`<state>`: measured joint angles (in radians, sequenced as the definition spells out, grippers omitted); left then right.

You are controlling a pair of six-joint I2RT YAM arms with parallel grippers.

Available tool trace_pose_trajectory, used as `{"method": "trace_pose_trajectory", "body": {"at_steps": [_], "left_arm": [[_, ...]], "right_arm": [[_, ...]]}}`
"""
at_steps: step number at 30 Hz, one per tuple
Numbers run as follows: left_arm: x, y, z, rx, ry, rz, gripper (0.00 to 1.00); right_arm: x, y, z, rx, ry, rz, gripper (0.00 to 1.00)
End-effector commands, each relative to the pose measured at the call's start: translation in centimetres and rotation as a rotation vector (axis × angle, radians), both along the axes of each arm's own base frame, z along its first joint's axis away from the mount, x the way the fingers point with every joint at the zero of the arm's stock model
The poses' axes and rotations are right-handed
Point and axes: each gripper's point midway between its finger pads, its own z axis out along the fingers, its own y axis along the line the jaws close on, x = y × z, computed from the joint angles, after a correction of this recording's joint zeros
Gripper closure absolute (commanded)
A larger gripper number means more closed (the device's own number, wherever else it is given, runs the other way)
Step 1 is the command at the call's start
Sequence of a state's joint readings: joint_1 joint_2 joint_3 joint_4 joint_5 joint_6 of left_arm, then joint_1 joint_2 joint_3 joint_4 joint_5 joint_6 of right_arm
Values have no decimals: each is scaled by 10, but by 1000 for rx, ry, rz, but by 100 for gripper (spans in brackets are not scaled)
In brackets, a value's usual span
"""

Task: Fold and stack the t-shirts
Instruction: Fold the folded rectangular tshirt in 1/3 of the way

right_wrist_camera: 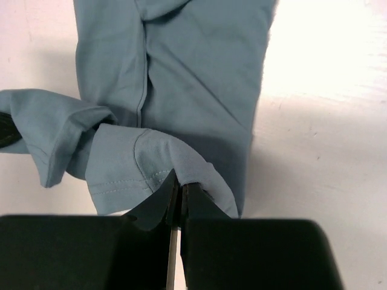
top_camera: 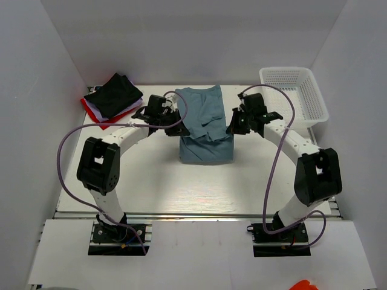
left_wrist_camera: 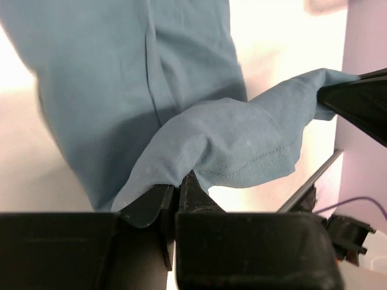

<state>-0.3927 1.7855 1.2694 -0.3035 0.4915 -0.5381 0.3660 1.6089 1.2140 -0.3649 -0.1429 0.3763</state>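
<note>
Two arms reach in over the table [top_camera: 181, 193], one on each side of a single garment, wrists turned inward.

Far left corner: a small pile, close beside the left arm. The black shirt [top_camera: 115, 93] is on top. The red shirt [top_camera: 89, 110] peeks out under its left edge, and the lavender shirt [top_camera: 115, 124] shows as a thin strip along the near edge. Folds are rough and the edges are not squared.

The left gripper [left_wrist_camera: 177, 186] is at the left edge of the blue-teal shirt [top_camera: 204, 148]. Its jaws are nearly closed, with only a thin slit between them, and they pinch a stitched edge of the blue fabric. The pinched cloth is bunched and raised off the layer below.

Centre: the blue-teal shirt lies as a long narrow strip from mid-table to the far edge. Its near part is a darker, doubled block. A loose band of cloth hangs between the two grippers, across the flat part beneath.

The right gripper [right_wrist_camera: 179, 186] is at the shirt's right edge. Its jaws are pressed all the way together on a fold of the same stitched edge, and the cloth curls over the fingertips. I cannot tell whether the edge is the hem or a sleeve.

Far right corner: the white mesh basket [top_camera: 314, 103] stands just beyond the right arm. It does not touch the shirt, and its inside shows only mesh.
</note>
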Motion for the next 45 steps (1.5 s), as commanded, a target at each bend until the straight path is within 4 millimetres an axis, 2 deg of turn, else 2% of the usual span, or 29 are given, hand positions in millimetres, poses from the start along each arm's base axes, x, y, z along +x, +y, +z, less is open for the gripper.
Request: {"method": "trace_pose_trajectory", "body": {"at_steps": [1, 3, 5, 6, 7, 8, 9, 10, 13, 15, 16, 20, 22, 23, 26, 27, 35, 36, 37, 38, 40, 44, 45], "left_arm": [[25, -6, 38, -76, -109, -41, 100], [36, -7, 31, -79, -112, -47, 100], [44, -7, 33, -87, -114, -56, 100], [46, -7, 32, -86, -112, -56, 100], [52, -5, 29, -88, -122, -47, 100], [58, -3, 30, -101, -122, -41, 100], [58, -5, 32, -111, -130, -49, 100], [63, -7, 35, -114, -138, -50, 100], [75, -6, 34, -115, -146, -41, 100], [82, -3, 27, -117, -133, -37, 100], [87, -5, 30, -120, -145, -37, 100], [93, -4, 18, -119, -117, -36, 100], [99, 0, 23, -124, -136, -28, 100], [99, 0, 17, -121, -125, -27, 100], [108, 10, 12, -111, -130, 4, 100], [111, 10, 5, -109, -126, 4, 100], [131, 20, 1, -119, -150, 27, 100], [133, 20, 5, -117, -165, 22, 100], [133, 21, -2, -109, -162, 15, 100], [139, 19, 9, -116, -190, 14, 100], [142, 19, -5, -104, -169, 10, 100], [147, 15, -13, -111, -162, -11, 100], [148, 13, -7, -121, -171, -21, 98]], "right_arm": [[31, 2, 28, 21, -89, 22, 100], [39, 0, 18, 22, -64, 27, 100], [51, 3, 20, 31, -68, 41, 100], [59, 5, 29, 42, -91, 46, 100], [63, 5, 18, 38, -70, 54, 100], [63, 11, 20, 52, -72, 85, 100], [72, 8, 28, 58, -94, 79, 100], [76, 8, 18, 53, -78, 81, 100], [91, 10, 27, 65, -114, 98, 100], [94, 13, 22, 78, -105, 115, 100], [97, 14, 23, 94, -117, 124, 100], [106, 18, 14, 111, -115, 147, 100], [111, 17, 18, 115, -135, 155, 100], [113, 17, 11, 110, -128, 159, 100], [122, 20, 7, 125, -172, 192, 100], [126, 21, 6, 129, -191, 201, 100], [145, 32, 14, 173, -309, 302, 100], [144, 32, 11, 175, -296, 307, 100], [144, 34, 4, 179, -279, 313, 100], [148, 32, 2, 176, -276, 308, 100], [152, 31, -1, 180, -266, 302, 100], [156, 32, -8, 193, -241, 298, 100], [157, 32, -10, 193, -234, 293, 100]]}}
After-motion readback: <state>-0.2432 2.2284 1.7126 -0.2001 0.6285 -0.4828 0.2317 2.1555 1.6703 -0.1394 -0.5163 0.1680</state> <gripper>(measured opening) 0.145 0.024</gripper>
